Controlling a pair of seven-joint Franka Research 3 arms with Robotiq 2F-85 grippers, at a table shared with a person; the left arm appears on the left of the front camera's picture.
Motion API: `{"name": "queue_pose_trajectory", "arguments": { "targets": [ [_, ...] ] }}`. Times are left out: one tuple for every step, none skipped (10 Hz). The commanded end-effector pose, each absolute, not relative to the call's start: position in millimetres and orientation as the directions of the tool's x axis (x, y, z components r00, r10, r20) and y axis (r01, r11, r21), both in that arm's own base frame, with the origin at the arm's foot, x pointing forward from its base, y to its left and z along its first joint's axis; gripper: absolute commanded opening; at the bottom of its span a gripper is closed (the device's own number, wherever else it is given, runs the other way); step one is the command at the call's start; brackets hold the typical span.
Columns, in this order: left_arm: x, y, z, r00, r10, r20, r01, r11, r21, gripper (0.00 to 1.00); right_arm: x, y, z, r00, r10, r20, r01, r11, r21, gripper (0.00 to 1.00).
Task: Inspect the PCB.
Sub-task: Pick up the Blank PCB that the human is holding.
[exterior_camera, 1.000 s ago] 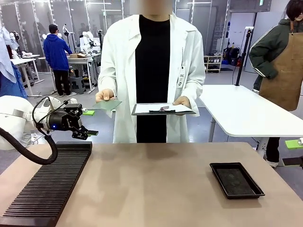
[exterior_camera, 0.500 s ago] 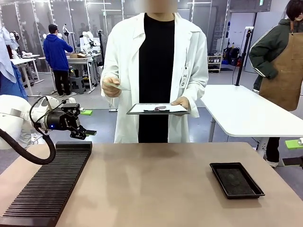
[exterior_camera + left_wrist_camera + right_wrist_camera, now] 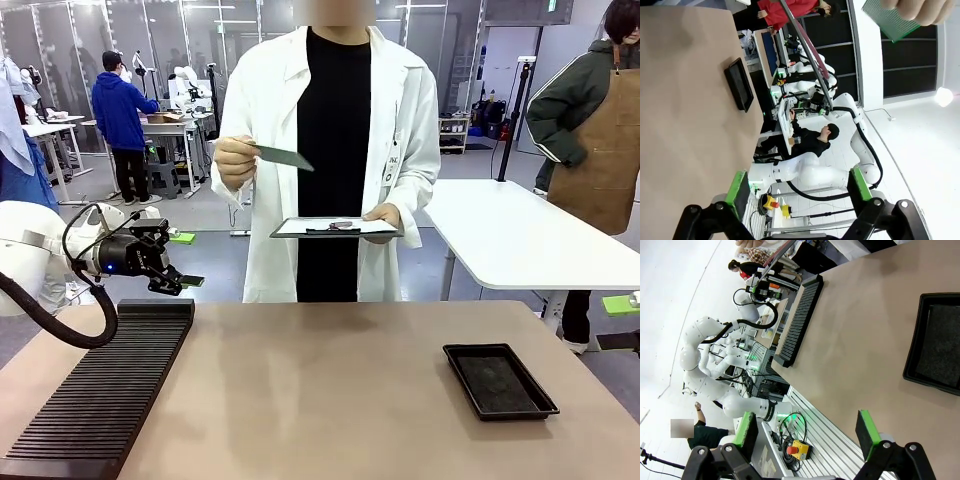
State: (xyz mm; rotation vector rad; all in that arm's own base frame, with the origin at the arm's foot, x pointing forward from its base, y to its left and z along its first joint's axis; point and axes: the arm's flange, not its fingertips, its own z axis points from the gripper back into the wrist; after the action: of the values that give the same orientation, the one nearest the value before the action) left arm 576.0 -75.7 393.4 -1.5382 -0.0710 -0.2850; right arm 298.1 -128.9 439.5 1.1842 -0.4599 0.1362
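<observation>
PCB [image 3: 283,157] is being pinched at one end by the person's hand [image 3: 235,160], above and well beyond the left gripper [image 3: 799,187]. Its jaws are being shown wide and empty, as are those of the right gripper [image 3: 807,432]. Board is being judged thin, light, stiff and fragile, so a bare edge is being favoured for the hold.

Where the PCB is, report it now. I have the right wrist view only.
Observer: Off the table. The person's hand holds the PCB up at chest height.
Operator: Give me its tilt.
Observer: Its free end slopes down toward the grey clipboard in the person's other hand.
Operator: Now the left jaws.
Observer: They stand wide apart, with nothing between them.
</observation>
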Motion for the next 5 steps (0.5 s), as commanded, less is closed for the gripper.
{"name": "queue_pose_trajectory", "arguments": {
  "targets": [
    [577.7, -77.4, 393.9, 0.968, -0.13, 0.216, 0.221, 0.021, -0.975, 1.0, 298.5, -130.4, 440.2, 0.892, -0.128, 0.433, -0.36, 0.377, 0.854, 1.0],
    [577.7, -77.4, 393.9, 0.968, -0.13, 0.216, 0.221, 0.021, -0.975, 1.0, 298.5, -130.4, 440.2, 0.892, -0.128, 0.433, -0.36, 0.377, 0.854, 1.0],
    [576.0, -75.7, 393.4, 0.965, -0.138, 0.223, 0.226, 0.007, -0.974, 1.0, 298.5, -130.4, 440.2, 0.892, -0.128, 0.433, -0.36, 0.377, 0.854, 1.0],
    [564.4, -61.7, 407.0, 0.967, -0.14, 0.212, 0.219, 0.04, -0.975, 1.0, 298.5, -130.4, 440.2, 0.892, -0.128, 0.433, -0.36, 0.377, 0.854, 1.0],
    [547.3, -46.6, 422.1, 0.963, -0.126, 0.24, 0.246, 0.03, -0.969, 1.0, 298.5, -130.4, 440.2, 0.892, -0.128, 0.433, -0.36, 0.377, 0.854, 1.0]
  ]
}}
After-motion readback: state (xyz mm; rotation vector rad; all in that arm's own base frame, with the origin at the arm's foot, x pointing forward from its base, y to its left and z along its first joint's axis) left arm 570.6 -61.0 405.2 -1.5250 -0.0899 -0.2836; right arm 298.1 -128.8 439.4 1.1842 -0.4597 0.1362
